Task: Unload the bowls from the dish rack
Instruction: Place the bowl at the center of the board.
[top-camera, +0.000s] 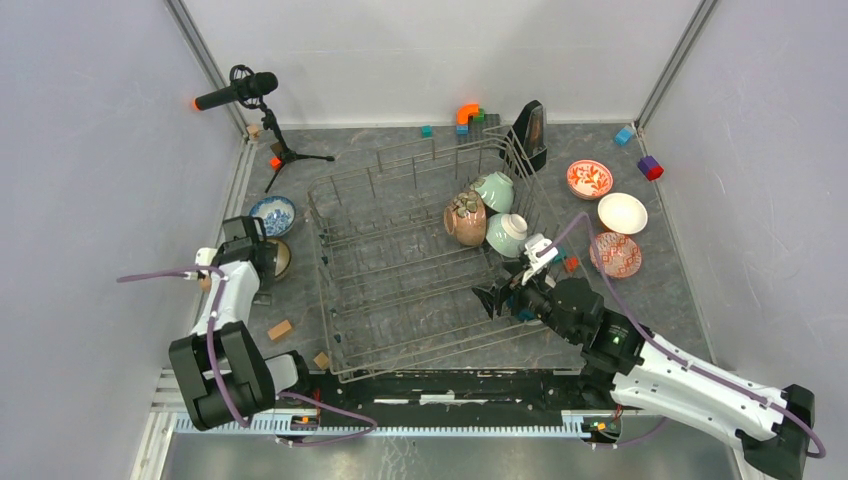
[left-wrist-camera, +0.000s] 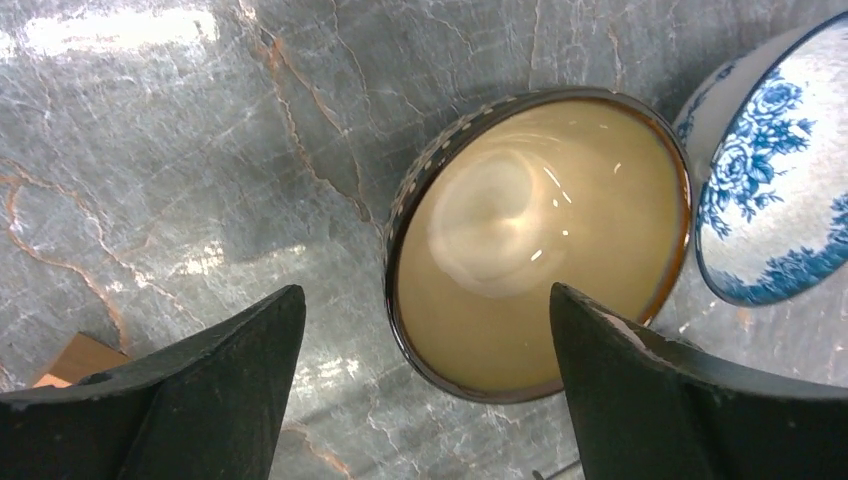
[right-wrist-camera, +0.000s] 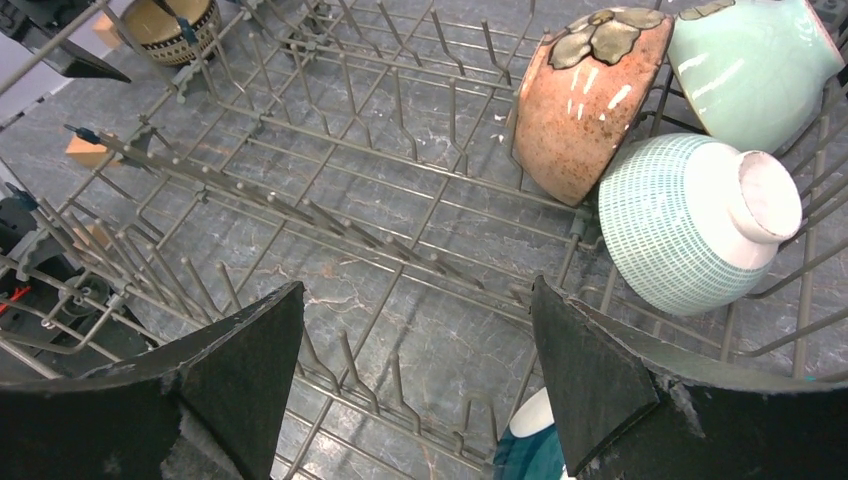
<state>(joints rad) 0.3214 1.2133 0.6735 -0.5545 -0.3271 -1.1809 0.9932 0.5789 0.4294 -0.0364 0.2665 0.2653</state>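
The grey wire dish rack (top-camera: 400, 280) stands mid-table. At its far right it holds a tan floral bowl (top-camera: 466, 220), a mint green bowl (top-camera: 495, 190) and a pale teal checked bowl with a white base (top-camera: 507, 235). They also show in the right wrist view: tan (right-wrist-camera: 585, 105), mint (right-wrist-camera: 755, 65), checked (right-wrist-camera: 690, 225). My right gripper (right-wrist-camera: 415, 300) is open and empty over the rack's near right part (top-camera: 505, 295), with a dark teal bowl (right-wrist-camera: 525, 450) just under its right finger. My left gripper (left-wrist-camera: 425, 300) is open above a striped bowl with a tan inside (left-wrist-camera: 540, 240), beside the blue-white bowl (left-wrist-camera: 780, 170).
Red-floral (top-camera: 589, 179), white (top-camera: 622, 213) and red-lattice (top-camera: 615, 254) bowls sit on the table right of the rack. A microphone on a tripod (top-camera: 240, 92) stands at the far left and a black upright object (top-camera: 532, 130) behind the rack. Small blocks (top-camera: 650, 167) (top-camera: 279, 330) lie around.
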